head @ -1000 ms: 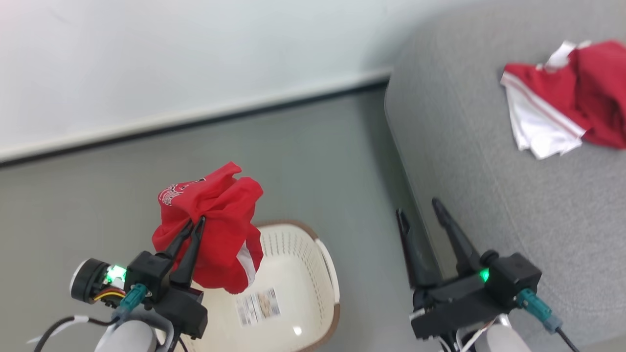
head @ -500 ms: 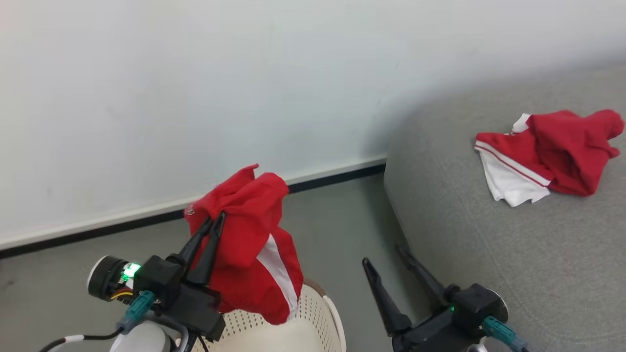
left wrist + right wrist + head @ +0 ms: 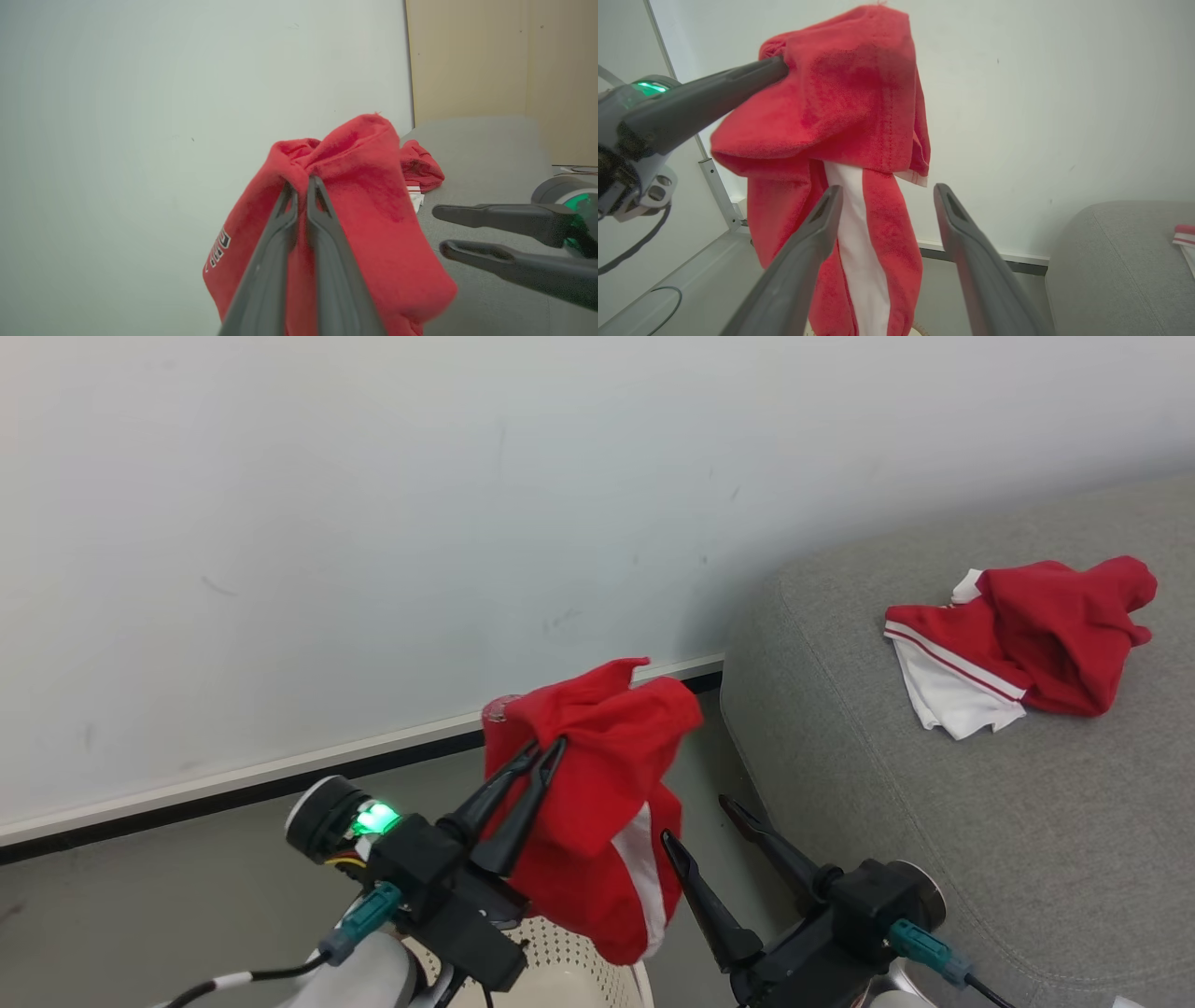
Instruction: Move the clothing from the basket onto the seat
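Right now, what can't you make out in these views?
- Inside the basket: head view, covered by the garment in the left gripper and cut off by the bottom edge. Can't tell if clothing is left.
- The print on the garment: left wrist view, mostly folded away, unreadable.
- The pile on the sofa: head view, bunched up, item count unclear.

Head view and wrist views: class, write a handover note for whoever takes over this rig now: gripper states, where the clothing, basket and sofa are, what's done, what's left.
Left gripper: shut on a soft red garment with a white stripe, held up over the cream perforated plastic basket.
Right gripper: open, empty, beside that garment.
Done: a red and white garment pile lies on the grey woven sofa.
Left: carry the held garment to the sofa, release it; basket's inside is hidden, so check it.
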